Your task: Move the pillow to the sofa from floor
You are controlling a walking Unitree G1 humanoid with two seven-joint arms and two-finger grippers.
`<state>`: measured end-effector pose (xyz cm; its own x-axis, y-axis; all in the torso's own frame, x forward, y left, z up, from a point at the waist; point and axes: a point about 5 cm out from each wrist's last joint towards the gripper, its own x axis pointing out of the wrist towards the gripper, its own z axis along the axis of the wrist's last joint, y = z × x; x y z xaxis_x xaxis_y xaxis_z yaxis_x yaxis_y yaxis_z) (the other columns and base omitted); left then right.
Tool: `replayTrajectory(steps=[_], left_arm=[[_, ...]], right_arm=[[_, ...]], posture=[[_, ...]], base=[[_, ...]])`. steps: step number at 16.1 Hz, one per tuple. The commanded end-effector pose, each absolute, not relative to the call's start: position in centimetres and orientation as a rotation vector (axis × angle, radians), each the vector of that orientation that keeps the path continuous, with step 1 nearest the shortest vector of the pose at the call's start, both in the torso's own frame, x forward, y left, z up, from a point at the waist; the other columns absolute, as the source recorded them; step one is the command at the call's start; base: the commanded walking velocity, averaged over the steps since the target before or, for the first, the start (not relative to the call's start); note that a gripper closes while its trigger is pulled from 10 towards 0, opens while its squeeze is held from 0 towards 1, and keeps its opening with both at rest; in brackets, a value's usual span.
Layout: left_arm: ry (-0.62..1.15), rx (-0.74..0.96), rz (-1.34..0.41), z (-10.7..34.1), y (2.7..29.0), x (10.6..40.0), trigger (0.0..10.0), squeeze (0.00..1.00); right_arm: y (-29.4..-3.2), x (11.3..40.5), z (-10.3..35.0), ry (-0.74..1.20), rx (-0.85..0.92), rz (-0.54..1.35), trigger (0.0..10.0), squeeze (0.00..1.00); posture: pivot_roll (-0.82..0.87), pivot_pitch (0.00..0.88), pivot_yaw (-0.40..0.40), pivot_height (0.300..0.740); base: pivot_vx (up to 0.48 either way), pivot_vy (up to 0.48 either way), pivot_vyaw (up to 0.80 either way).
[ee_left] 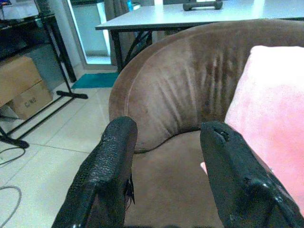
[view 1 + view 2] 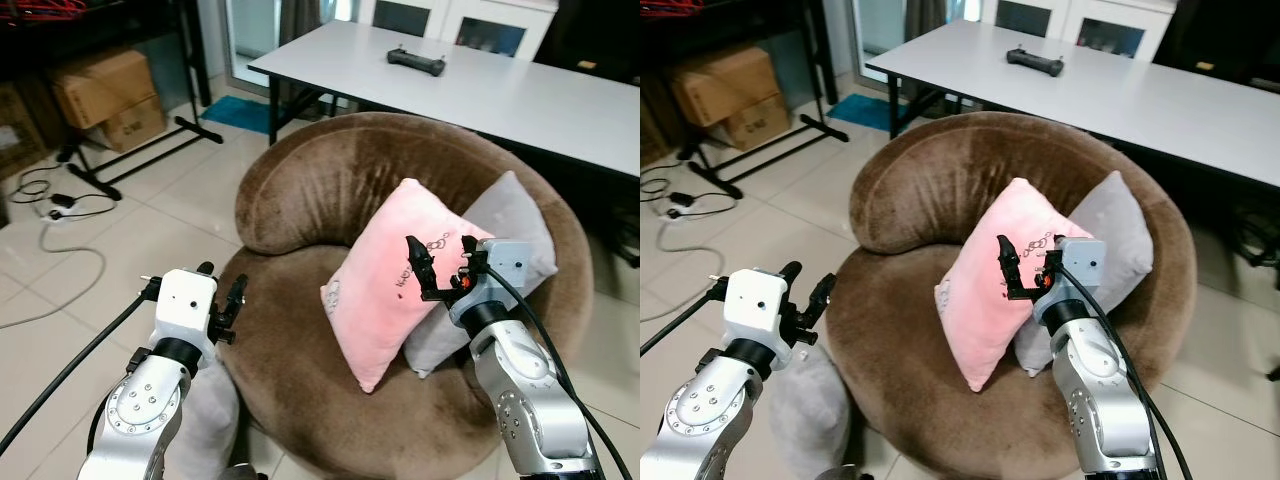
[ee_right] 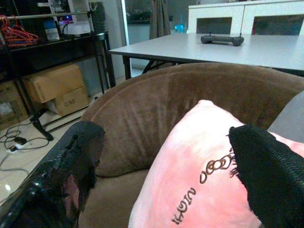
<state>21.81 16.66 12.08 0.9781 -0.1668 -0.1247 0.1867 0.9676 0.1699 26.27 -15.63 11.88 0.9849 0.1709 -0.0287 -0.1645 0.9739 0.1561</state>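
Note:
A pink pillow (image 2: 390, 285) stands tilted on the seat of the round brown sofa (image 2: 300, 210), leaning against a grey pillow (image 2: 515, 225) behind it. My right gripper (image 2: 438, 250) is open just in front of the pink pillow's upper face, with nothing between its fingers (image 3: 71, 156). My left gripper (image 2: 222, 278) is open at the sofa's left front edge, pointing toward the backrest (image 1: 180, 85). On the floor below my left arm, against the sofa's base, lies another grey pillow (image 2: 810, 420).
A white table (image 2: 520, 90) with a black controller (image 2: 416, 61) stands behind the sofa. Cardboard boxes (image 2: 105, 95) and a black rack base (image 2: 130, 160) are at the far left. Cables (image 2: 60, 215) trail over the tiled floor.

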Motion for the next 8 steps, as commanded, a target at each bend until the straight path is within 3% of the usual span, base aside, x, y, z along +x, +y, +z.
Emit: replayTrajectory(steps=[1, 8], left_arm=[[0.08, 0.181, -0.175, 12.6, 16.5, 21.9, 10.0, 0.0], [0.067, 0.171, -0.162, 12.8, 16.23, 22.1, 10.0, 0.0]], right_arm=[[-15.63, 26.41, 12.59, 0.032, 0.153, 0.185, 10.0, 1.0], [-15.92, 26.61, 12.47, 0.042, 0.118, 0.248, 10.0, 1.0]], posture=[[0.06, 0.0, -0.052, 0.74], [0.07, 0.0, -0.08, 0.74]], base=[[0.0, 0.0, 0.0], [0.0, 0.404, 0.0]])
